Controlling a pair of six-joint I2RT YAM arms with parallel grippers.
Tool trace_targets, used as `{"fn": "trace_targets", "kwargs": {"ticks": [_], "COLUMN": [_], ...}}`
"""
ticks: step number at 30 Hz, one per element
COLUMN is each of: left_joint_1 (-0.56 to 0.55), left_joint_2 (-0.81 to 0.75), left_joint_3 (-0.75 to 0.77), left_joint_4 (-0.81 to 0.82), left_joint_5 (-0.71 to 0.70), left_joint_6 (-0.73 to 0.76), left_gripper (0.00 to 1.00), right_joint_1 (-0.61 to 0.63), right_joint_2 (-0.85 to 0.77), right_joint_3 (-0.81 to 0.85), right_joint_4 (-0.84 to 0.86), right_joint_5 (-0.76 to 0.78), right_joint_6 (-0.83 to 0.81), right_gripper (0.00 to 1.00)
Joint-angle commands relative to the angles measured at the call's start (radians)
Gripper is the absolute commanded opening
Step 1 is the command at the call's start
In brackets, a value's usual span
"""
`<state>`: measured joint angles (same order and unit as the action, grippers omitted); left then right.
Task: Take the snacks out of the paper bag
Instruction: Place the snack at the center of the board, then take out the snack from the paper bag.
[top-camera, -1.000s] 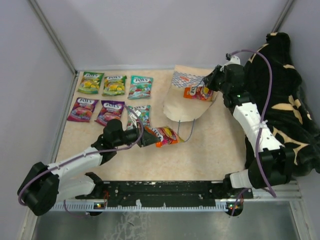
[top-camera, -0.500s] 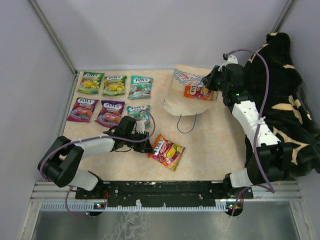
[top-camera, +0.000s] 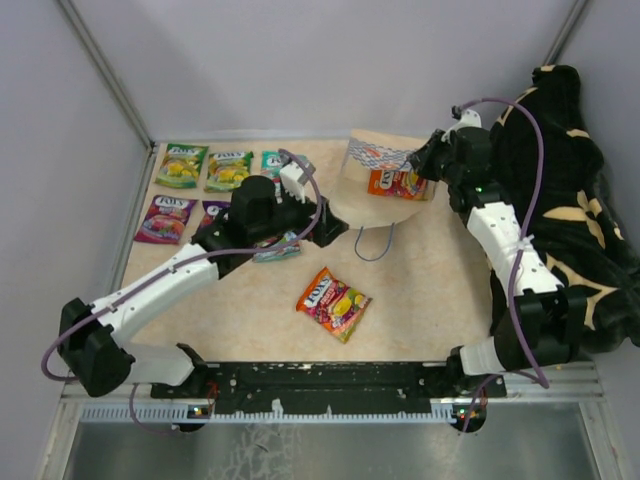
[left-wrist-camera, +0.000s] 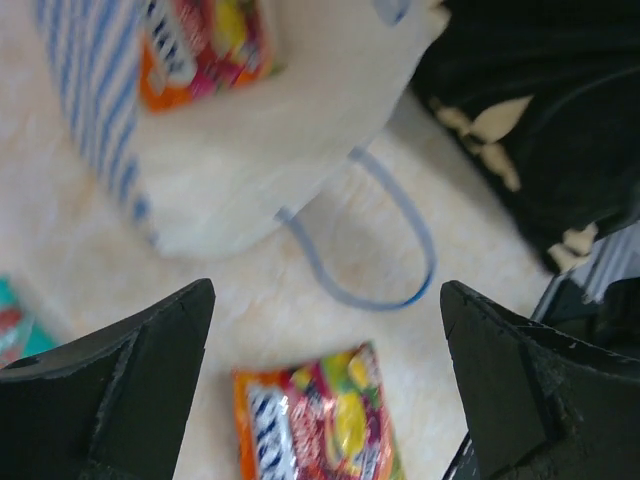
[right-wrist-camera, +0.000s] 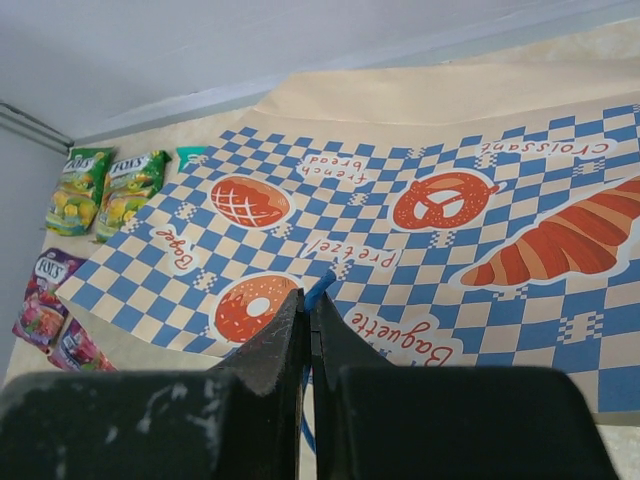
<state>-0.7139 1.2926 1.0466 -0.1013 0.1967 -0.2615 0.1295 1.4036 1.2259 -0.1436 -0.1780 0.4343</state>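
Fuzzy cream mat (top-camera: 430, 290), glossy snack packet (top-camera: 332, 303) flat, left tool (left-wrist-camera: 327, 330) splayed, right tool (right-wrist-camera: 308, 320) seemingly pinching paper bag (top-camera: 365, 210) cord

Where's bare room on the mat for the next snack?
Two patches: near-centre, between the left arm, the near rail and the loose red packet; near-right, between that packet, the paper bag and the right arm. Far-left is crowded: packet rows partly under the left arm.

Bare mat (top-camera: 430, 290) between red packet (top-camera: 333, 302) and blanket (top-camera: 585, 170); paper bag (top-camera: 385, 212) behind.
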Motion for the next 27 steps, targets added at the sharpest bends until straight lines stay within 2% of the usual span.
{"fn": "trace_targets", "kwargs": {"ticks": [1,3,7,12,16,22,23,25,27], "left_joint_1": [-0.1,-0.112,-0.113,-0.112,-0.124,-0.148,-0.147,-0.148,-0.143], "left_joint_2": [0.103,0.203,0.409,0.588,0.67,0.811,0.836,0.879,0.909], "left_joint_3": [0.127,0.208,0.353,0.352,0.295,0.312,0.318,0.338,0.341], "left_joint_4": [0.198,0.248,0.296,0.539,0.72,0.911,0.946,0.977,1.015], "left_joint_5": [-0.025,-0.015,-0.108,-0.201,-0.323,-0.508,-0.522,-0.542,-0.541], "left_joint_6": [0.017,-0.028,-0.081,-0.111,-0.122,-0.072,-0.085,-0.153,-0.258], "left_gripper": [1.0,0.97,0.88,0.67,0.65,0.74,0.79,0.98,1.0], "right_joint_1": [-0.008,-0.008,-0.008,-0.007,-0.007,-0.007,-0.007,-0.007,-0.007], "right_joint_2": [-0.059,-0.062,-0.079,-0.11,-0.115,-0.115,-0.117,-0.121,-0.128], "right_joint_3": [0.005,-0.005,-0.025,-0.052,-0.052,-0.052,-0.052,-0.054,-0.055], "right_joint_4": [0.064,0.066,0.069,0.073,0.066,0.069,0.07,0.068,0.067], "right_joint_5": [-0.009,-0.016,-0.04,-0.045,-0.05,-0.063,-0.064,-0.063,-0.06], "right_joint_6": [0.031,0.046,0.082,0.104,0.116,0.142,0.145,0.148,0.15], "right_gripper": [0.01,0.01,0.0,0.0,0.0,0.0,0.0,0.0,0.0]}}
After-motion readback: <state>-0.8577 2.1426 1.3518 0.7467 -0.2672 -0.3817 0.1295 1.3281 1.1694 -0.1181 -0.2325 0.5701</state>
